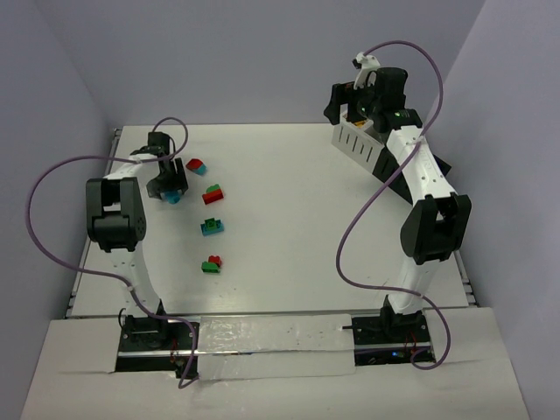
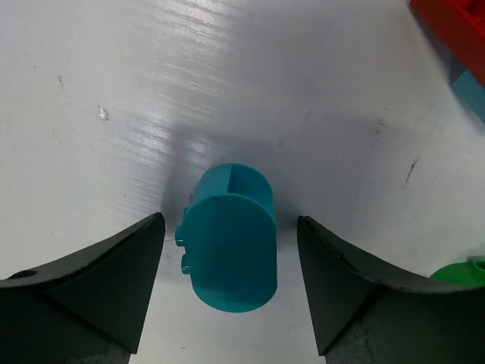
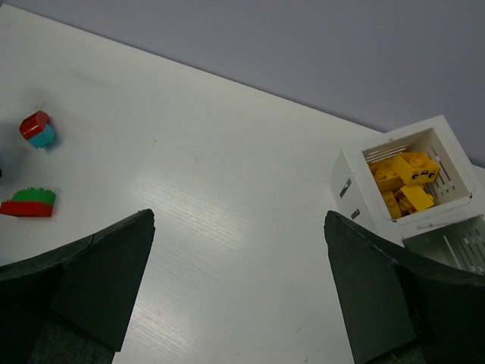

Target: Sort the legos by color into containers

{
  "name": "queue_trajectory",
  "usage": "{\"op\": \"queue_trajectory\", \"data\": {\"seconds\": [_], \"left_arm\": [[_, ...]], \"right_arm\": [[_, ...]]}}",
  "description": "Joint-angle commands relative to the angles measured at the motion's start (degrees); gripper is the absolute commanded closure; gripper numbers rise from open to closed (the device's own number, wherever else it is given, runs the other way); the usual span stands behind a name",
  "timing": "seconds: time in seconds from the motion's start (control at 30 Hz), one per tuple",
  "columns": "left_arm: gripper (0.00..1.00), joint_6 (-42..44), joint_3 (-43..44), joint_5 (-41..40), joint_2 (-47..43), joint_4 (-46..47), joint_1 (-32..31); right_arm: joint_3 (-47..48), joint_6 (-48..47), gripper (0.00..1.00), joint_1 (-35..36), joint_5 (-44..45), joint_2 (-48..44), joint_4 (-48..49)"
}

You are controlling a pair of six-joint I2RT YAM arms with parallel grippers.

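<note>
while left pincer (image 2: 229, 227) gapes | teal lego (image 2: 231, 243) lies between its jaws

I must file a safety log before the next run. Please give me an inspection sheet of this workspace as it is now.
Surface: white table, faint scuffs.
Job's things: four two-colour lego pairs loose at left; one teal brick at the left gripper; yellow bricks inside a white bin.
Clutter: nothing seen.
Grippers: left gripper open around the teal brick, not touching it; right gripper open, empty.
Cables: purple cables hang in loops, clear of the bricks.
Surroundings: plain walls, nothing else seen.
</note>
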Motion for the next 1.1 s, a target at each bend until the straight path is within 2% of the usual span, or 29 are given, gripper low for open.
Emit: {"op": "queue_trajectory", "data": {"seconds": [0.0,0.1,0.17,0.2,0.3,0.4,0.47,0.53,0.67,0.8,1.07], "left_arm": [[0.24,-1.2,-0.8,1.9,-2.8,-0.4,0.1],[0.39,-0.3,-3.7,4.0,-4.4,0.5,0.1],[0.54,0.8,-4.9,5.2,-5.3,2.0,0.1],[0.57,1.4,-4.8,5.7,-5.9,2.8,0.1],[0.82,4.6,-4.8,9.8,-9.7,7.2,-0.4],[0.99,8.7,-6.7,15.1,-15.7,13.7,-2.5],[1.0,13.3,-8.9,17.8,-20.2,18.8,-4.4],[1.0,19.8,-12.1,20.5,-27.8,25.2,-9.7],[1.0,26.0,-15.5,22.8,-32.7,30.8,-15.6],[1.0,29.6,-19.4,27.7,-38.0,36.6,-22.2],[1.0,33.7,-23.6,25.0,-42.2,43.0,-30.4]], "right_arm": [[0.6,0.1,0.0,0.0,-0.1,-3.5,0.4],[-0.1,0.8,0.0,0.2,-0.7,-3.7,0.4],[-1.2,2.0,0.0,0.9,-1.7,-3.9,0.5],[-1.9,3.0,0.0,1.3,-2.8,-4.2,0.5],[-4.3,7.0,0.0,2.5,-8.1,-5.4,0.9],[-7.9,11.6,0.0,4.1,-15.3,-6.6,2.4],[-9.5,13.4,0.0,5.9,-18.0,-7.4,3.3],[-11.5,16.0,0.0,7.5,-21.4,-8.2,4.7],[-13.3,19.9,0.0,8.8,-26.4,-9.8,8.5],[-13.9,23.1,0.0,10.3,-31.3,-11.2,10.8],[-15.1,23.1,0.0,12.9,-35.8,-12.5,10.4]]}}
